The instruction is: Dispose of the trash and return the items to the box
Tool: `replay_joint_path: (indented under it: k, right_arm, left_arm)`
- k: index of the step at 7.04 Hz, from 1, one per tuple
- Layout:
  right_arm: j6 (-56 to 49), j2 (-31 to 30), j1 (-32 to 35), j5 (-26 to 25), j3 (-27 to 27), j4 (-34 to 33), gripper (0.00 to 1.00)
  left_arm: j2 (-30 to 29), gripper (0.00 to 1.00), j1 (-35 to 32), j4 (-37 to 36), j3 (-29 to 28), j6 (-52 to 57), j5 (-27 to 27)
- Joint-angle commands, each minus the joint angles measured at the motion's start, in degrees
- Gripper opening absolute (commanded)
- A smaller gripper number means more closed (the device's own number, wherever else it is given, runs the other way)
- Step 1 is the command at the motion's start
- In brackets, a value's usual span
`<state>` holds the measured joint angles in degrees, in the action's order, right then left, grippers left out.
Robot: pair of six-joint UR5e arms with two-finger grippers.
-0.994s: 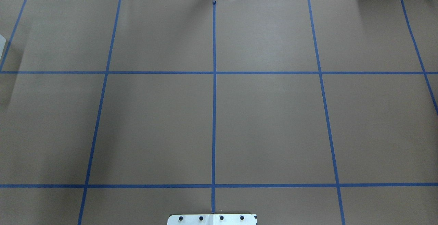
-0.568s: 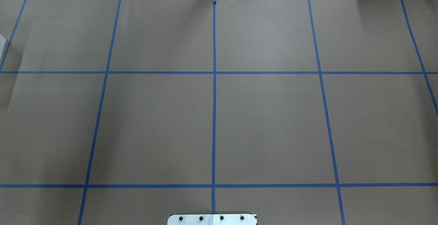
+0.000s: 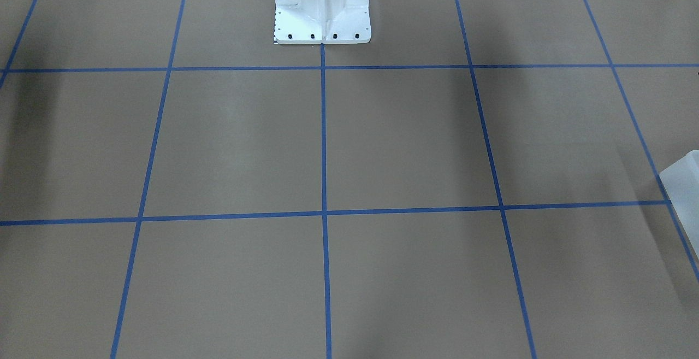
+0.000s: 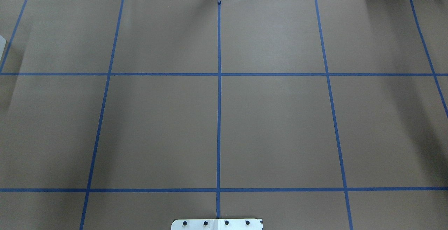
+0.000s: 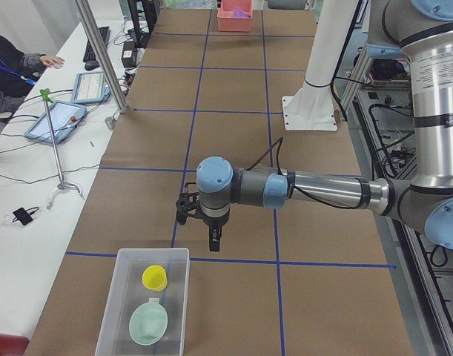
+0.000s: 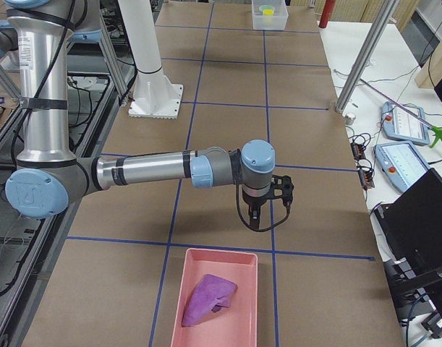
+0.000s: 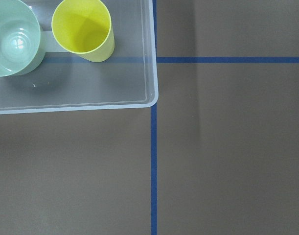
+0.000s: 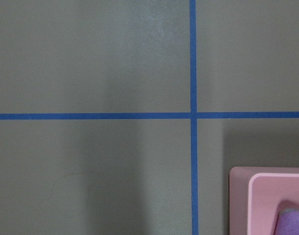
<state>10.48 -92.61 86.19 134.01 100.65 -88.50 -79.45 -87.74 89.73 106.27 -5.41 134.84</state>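
Cleanup, seemingly at its close. Nearest, from the left end: box on desk, with cup and bowl inside. Just beyond its rim, left pincer hanging over bare desk, apart from the box; opening impossible to tell. Far end: bin with trash inside, right pincer just short of it, equally unreadable. Probably calls only for a check for anything left out.

1. Table cover: plain brown, crossed by a grid of blue tape.
2. Box: clear and colourless; at 11 o'clock in the left wrist view, a yellow cup and a mint-green bowl.
3. Bin: pink, with a purple wad.
4. Pedestal: white.
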Motion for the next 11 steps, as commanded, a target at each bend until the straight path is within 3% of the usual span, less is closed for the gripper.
replay_joint_path:
  k: [1,6,8,11]
  right_arm:
    - [-0.2,-2.05,-0.41,-5.58,0.34,0.09,1.0]
    - [-6.09,-6.53,-1.11,-5.61,1.57,0.17,1.0]
    - [-5.56,-6.54,-1.11,-5.17,-2.36,0.17,1.0]
    - [-6.0,-5.66,-1.38,-5.26,-3.0,3.22,1.0]
  left_arm:
    - [0.09,0.99,0.03,0.09,-0.1,0.05,-0.19]
    - [0.0,0.99,-0.06,0.09,0.16,-0.04,-0.1]
    - [-0.26,0.99,-0.06,0.09,0.16,-0.04,-0.19]
    - [-0.52,0.99,0.03,0.09,-1.76,-0.04,-0.19]
